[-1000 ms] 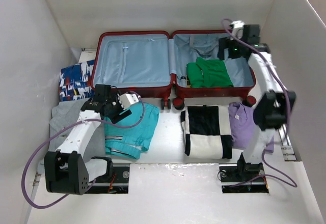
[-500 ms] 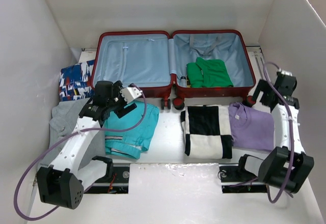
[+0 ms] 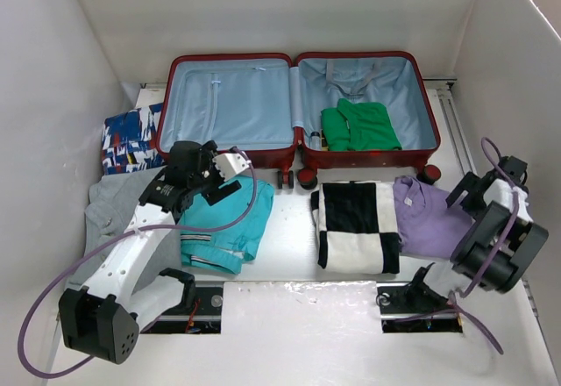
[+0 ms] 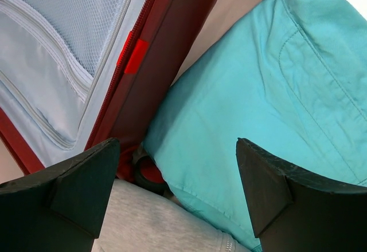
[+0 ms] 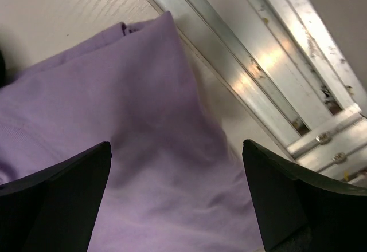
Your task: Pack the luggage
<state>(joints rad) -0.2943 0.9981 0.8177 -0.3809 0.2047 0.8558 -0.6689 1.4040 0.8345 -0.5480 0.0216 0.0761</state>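
The luggage (image 3: 263, 155) lies open at the back, dark-red shell and pale blue lining, with a green garment (image 3: 361, 125) in its right half. My left gripper (image 3: 186, 175) hangs open and empty by the luggage's front left edge. Its wrist view shows the red shell (image 4: 166, 51), a teal shirt (image 4: 258, 91) and a grey garment (image 4: 155, 223) below the gripper (image 4: 176, 149). My right gripper (image 3: 466, 196) is open and empty at the right edge of a purple shirt (image 3: 429, 215). In the right wrist view the purple shirt (image 5: 143, 149) lies under the gripper (image 5: 176, 146).
The teal shirt (image 3: 230, 224) and grey garment (image 3: 110, 206) lie front left, with a blue patterned garment (image 3: 130, 138) behind them. A black-and-white checked garment (image 3: 355, 226) lies in the middle. An aluminium rail (image 5: 258, 69) runs beside the purple shirt. White walls enclose the table.
My right arm has swung from over the luggage's right half down to the purple shirt's right edge. The left gripper has opened wider and shifted slightly right.
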